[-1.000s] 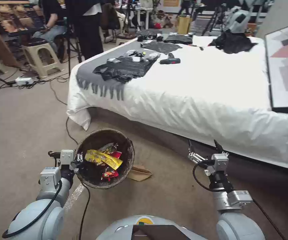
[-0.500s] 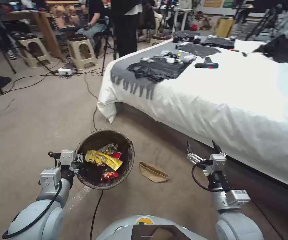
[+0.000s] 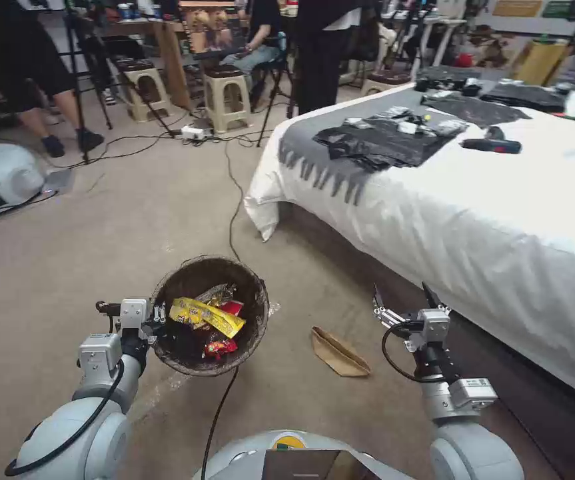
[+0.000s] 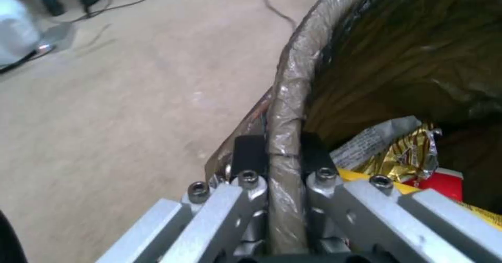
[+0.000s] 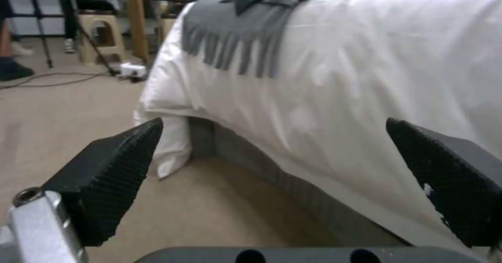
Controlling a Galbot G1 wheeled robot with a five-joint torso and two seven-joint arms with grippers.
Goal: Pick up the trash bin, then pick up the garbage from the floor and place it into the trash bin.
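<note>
Dark-lined trash bin (image 3: 209,317) is held off the carpet, in front of the robot on its left side. Its rim is clamped between the closed fingers of the left gripper (image 4: 275,153), one pad inside the liner and one outside. Yellow and red snack wrappers (image 3: 206,317) are seen inside the bin. A flat brown paper bag (image 3: 339,352) lies on the carpet (image 3: 100,227), between the bin and the right gripper (image 3: 402,300). The right gripper is held wide apart with nothing in it, above the floor near the white bed (image 3: 500,220). A black cable (image 3: 234,193) runs across the carpet beneath the bin.
</note>
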